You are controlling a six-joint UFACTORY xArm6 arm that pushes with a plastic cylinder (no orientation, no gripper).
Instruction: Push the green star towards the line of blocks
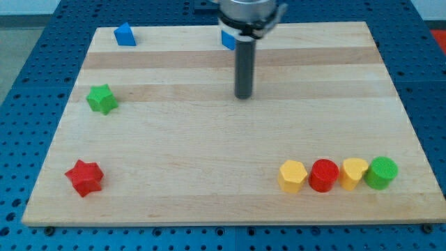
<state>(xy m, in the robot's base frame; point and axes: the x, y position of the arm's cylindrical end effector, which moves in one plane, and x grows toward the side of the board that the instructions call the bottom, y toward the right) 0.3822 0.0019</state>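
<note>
While the green star (102,99) waits near the board's left edge, my tip (243,96) is seen planted in the upper-middle of the wooden board (209,181), well apart from it and carrying nothing, as a bare rod w/ no jaws to open or shut. In the camera view, the star is placed to the view's left of my tip at approx. the same height, so my tip is caught on the wrong side for the job. The line of blocks, a yellow hexagon (293,176), red cylinder (323,175), yellow block (354,173) and green cylinder (382,172), is set touching in a row at the view's bottom right. A push toward that row is judged to need contact on the star's upper-left face, meaning a detour round the star first. Little room is left betw. star and left edge, so a tight approach is likely called for. Wide bare wood is laid open along the diagonal to the row. A red star (85,177) is parked bottom left, a blue block (125,34) top left, and another blue block (228,39) is partly hidden behind the rod; none is judged to lie in the path.
</note>
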